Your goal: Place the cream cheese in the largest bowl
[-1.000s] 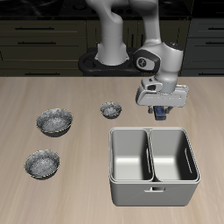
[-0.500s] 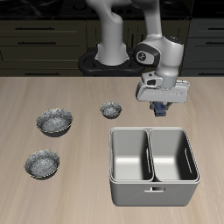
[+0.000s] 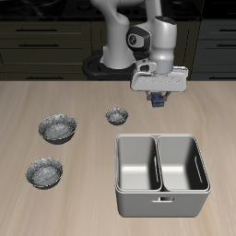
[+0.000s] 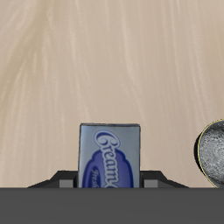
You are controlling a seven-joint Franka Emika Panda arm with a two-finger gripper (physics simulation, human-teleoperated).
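pincer [image 3: 160, 100]: upper right of centre in the exterior frame, raised above the surface, pinching the cream cheese; fingers mostly hidden under the white hand housing
cream cheese [image 4: 110, 155]: small dark blue box with pale script label, clamped between the two dark fingers, seen close in the wrist view; in the exterior view only a dark blue bit shows below the hand, off the surface
largest bowl [image 3: 57, 128]: speckled grey and white, dark outside, left-middle of the exterior frame, standing on the surface, well apart from the pincer
second bowl [image 3: 44, 171]: speckled, a bit smaller and shallower, lower left of the exterior frame, just in front of the largest bowl, not touching it
tiny bowl [image 3: 116, 115]: speckled, near frame centre, between the largest bowl and the pincer; likely the round rim at the edge of the wrist view, cannot tell for sure
metal bin [image 3: 160, 173]: grey double-compartment container, lower right of centre in the exterior frame, both compartments with nothing visible inside, below the pincer in the frame
surface [image 3: 55, 207]: light wood grain, carries the three bowls and the bin
arm [image 3: 152, 41]: white, comes down from top centre of the exterior frame, dark cabinets behind
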